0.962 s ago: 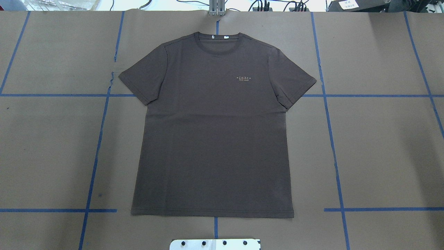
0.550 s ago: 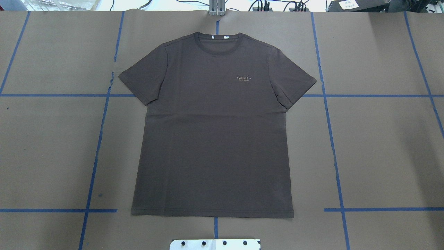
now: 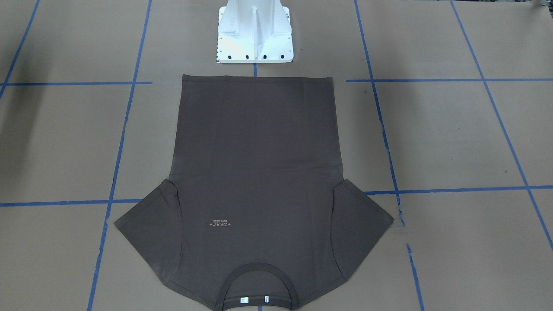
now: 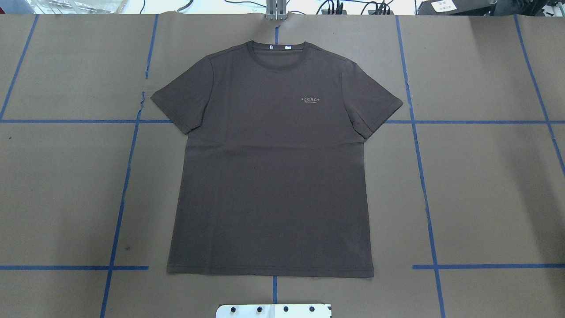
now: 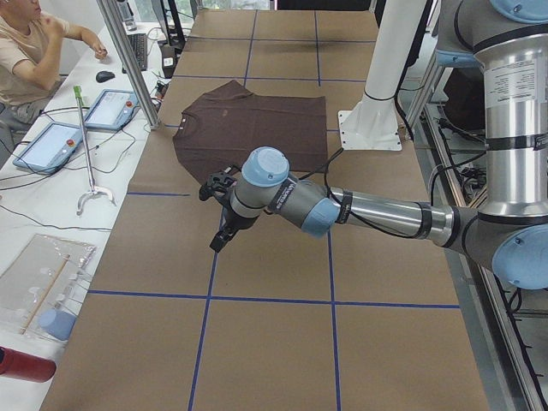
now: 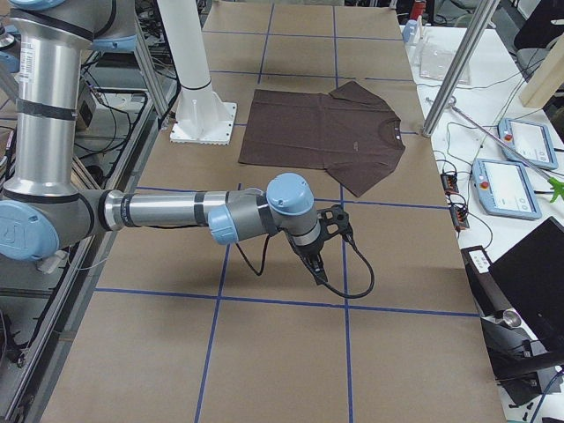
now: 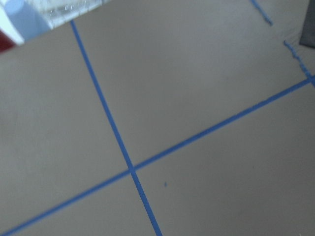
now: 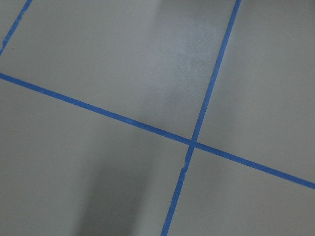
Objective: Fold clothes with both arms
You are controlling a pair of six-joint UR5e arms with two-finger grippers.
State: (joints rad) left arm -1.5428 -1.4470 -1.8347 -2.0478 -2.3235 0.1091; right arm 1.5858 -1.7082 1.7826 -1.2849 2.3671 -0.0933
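One T-shirt (image 4: pixel 269 176) flat, left end effector (image 5: pixel 219 238), right end effector (image 6: pixel 315 264) apart, openness unclear

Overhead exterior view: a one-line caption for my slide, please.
Dark brown T-shirt spread flat on the brown table with blue tape lines.

The T-shirt (image 4: pixel 269 168) lay flat in the middle of the table (image 4: pixel 485 185), its hem just in front of the pedestal (image 3: pixel 255 39) and its collar (image 4: pixel 279 55) towards the edge farthest from the robot. A sleeve spread out to each side. The left gripper (image 5: pixel 220 240) stood over the table well off to the shirt's left, the right gripper (image 6: pixel 315 269) well off to its right, both apart from the cloth. Across the table from the robot, a bench (image 5: pixel 51 184) carried two tablets (image 5: pixel 110 109).
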